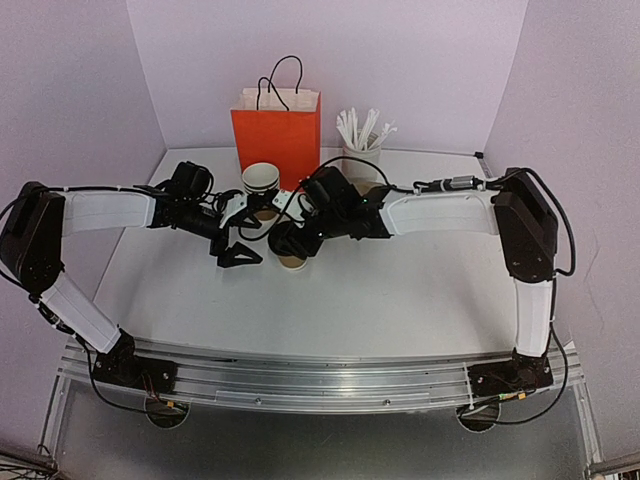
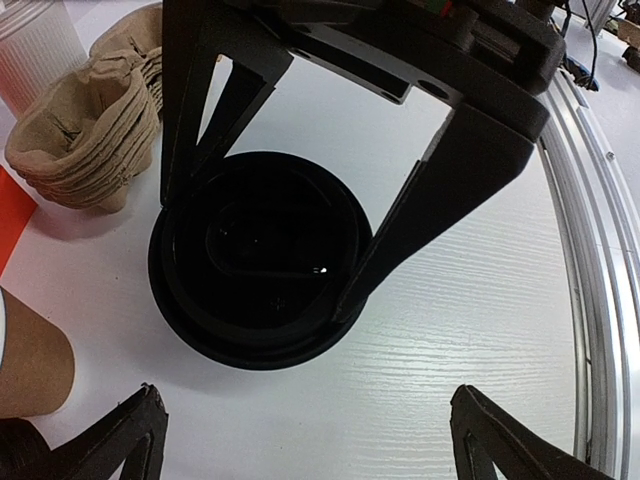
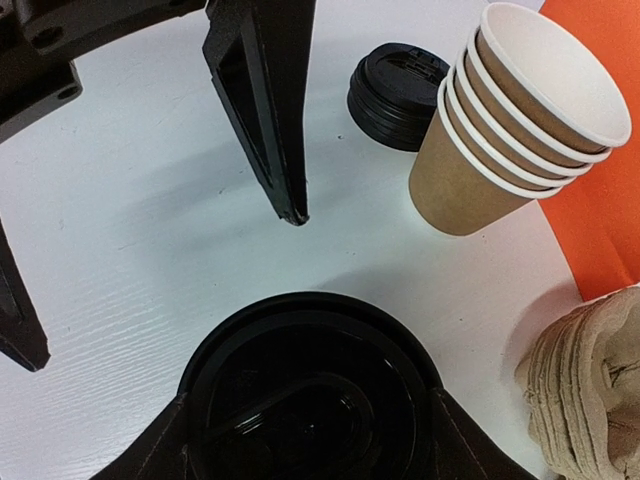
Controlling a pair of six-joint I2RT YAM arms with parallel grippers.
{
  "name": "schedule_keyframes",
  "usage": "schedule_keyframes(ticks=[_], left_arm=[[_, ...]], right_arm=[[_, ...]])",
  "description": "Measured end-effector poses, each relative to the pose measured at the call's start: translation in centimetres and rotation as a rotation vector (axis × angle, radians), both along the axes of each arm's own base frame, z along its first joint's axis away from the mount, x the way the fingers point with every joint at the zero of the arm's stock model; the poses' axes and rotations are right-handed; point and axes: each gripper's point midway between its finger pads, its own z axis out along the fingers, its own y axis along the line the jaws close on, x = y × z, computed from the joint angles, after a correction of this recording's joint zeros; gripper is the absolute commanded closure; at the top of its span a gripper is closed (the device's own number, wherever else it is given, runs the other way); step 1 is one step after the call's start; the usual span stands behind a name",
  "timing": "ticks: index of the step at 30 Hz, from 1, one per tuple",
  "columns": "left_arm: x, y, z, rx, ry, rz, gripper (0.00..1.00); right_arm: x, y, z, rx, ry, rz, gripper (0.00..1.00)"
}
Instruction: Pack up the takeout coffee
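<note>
The takeout coffee [image 1: 292,261] stands mid-table, a brown cup under a black dome lid [image 3: 305,400]; only that lid [image 2: 255,265] shows in the wrist views. My right gripper [image 3: 310,402] reaches down over it, and its fingers [image 2: 430,210] press against opposite sides of the lid rim. Just left of the cup, my left gripper [image 1: 238,246] hangs open with bare table between its fingertips [image 2: 140,430]. From the right wrist, its fingers [image 3: 265,120] point toward the lid without touching it.
An orange paper bag [image 1: 277,135] with black handles stands at the back. In front of it are a stack of lidless brown cups [image 3: 510,120], a pile of loose black lids [image 3: 395,85] and brown pulp sleeves [image 2: 90,130]. A white cup of stirrers [image 1: 362,150] stands right of the bag.
</note>
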Motion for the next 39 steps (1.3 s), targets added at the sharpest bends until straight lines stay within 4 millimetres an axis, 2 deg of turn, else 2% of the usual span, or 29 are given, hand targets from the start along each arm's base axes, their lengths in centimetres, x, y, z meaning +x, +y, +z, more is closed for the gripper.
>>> schedule_keyframes(ticks=[20, 26, 34, 39], left_arm=[[0.0, 0.0, -0.1, 0.009, 0.003, 0.013, 0.01], [-0.1, -0.2, -0.1, 0.009, 0.003, 0.008, 0.01], [-0.1, -0.2, 0.0, 0.009, 0.000, 0.006, 0.01], [-0.1, -0.2, 0.0, 0.010, -0.004, 0.008, 0.01]], right_arm=[[-0.2, -0.5, 0.4, 0.037, 0.098, -0.096, 0.42], [1.2, -1.5, 2.4, 0.081, 0.098, -0.156, 0.43], [2.5, -3.8, 5.1, 0.125, 0.089, -0.228, 0.43], [2.9, -5.1, 9.0, 0.195, 0.068, -0.268, 0.44]])
